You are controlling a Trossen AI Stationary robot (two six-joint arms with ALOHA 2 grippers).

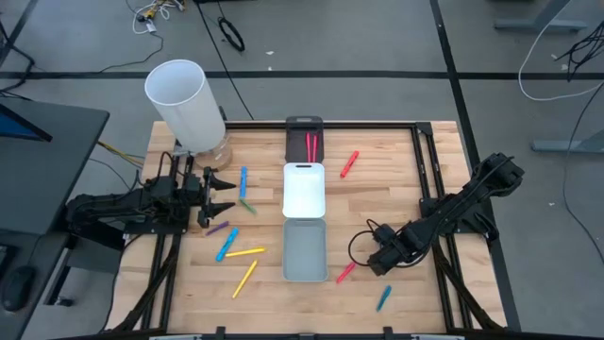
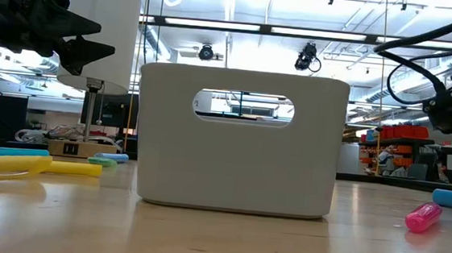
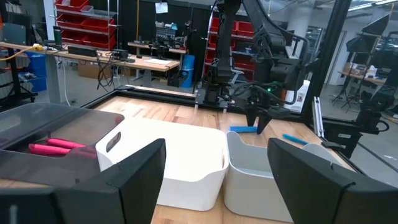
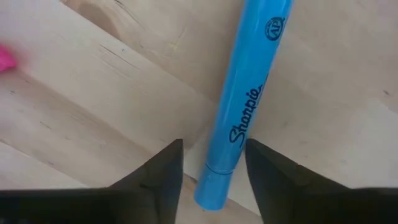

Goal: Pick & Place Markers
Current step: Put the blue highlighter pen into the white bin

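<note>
My right gripper [image 4: 214, 143] points down at the near right of the table [image 1: 377, 262]. It is open, with one finger on each side of a blue marker [image 4: 245, 106] lying flat on the wood. A pink marker [image 1: 345, 272] and another blue marker [image 1: 384, 297] lie close by. A red marker [image 1: 349, 163] lies at the far right. Blue, green, purple and yellow markers [image 1: 243, 252] lie scattered left of the trays, and two pink ones [image 1: 310, 146] lie in the black tray [image 1: 304, 124]. My left gripper [image 1: 229, 194] waits open at the left. My right gripper's fingers come from above and lie across the blue marker near one end [image 4: 214, 180]. A strip of wood shows between one finger [image 4: 168, 171] and the marker. I cannot tell whether the other finger [image 4: 264, 168] touches it.
A white tray [image 1: 304, 171] and a grey tray [image 1: 306, 276] stand in a row with the black one down the table's middle. A tall white cylinder [image 1: 184, 104] stands at the far left corner. Bare wood lies to the right of the trays.
</note>
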